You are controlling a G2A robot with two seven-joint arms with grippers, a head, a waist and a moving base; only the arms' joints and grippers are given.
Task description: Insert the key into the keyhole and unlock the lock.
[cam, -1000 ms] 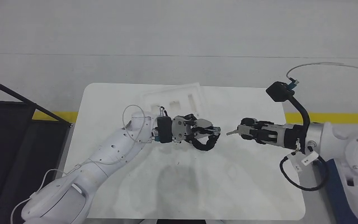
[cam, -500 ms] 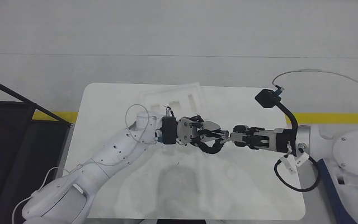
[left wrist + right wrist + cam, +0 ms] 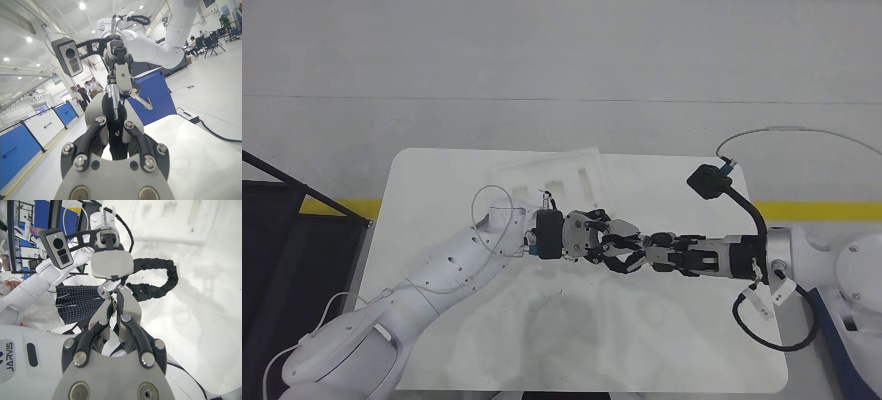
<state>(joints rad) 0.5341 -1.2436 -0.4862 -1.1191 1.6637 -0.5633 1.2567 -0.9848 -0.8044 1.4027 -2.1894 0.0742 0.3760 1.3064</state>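
My left gripper is shut on the lock, a chrome cylinder on a black sleeved cable loop, held above the table's middle. The cylinder's keyhole face points toward the right arm, and its slot is unoccupied. My right gripper meets it tip to tip and is shut on the silver key. The key's blade lies beside the cylinder, outside the keyhole. In the right wrist view the key is edge-on between the right gripper fingers.
A white foam tray with recesses lies at the back of the white table. The black cable loop hangs off the lock toward the table's front. Both arms cross the table's middle.
The right arm has moved left across the gap, bringing the key up against the lock. The left gripper has shifted slightly right with the lock.
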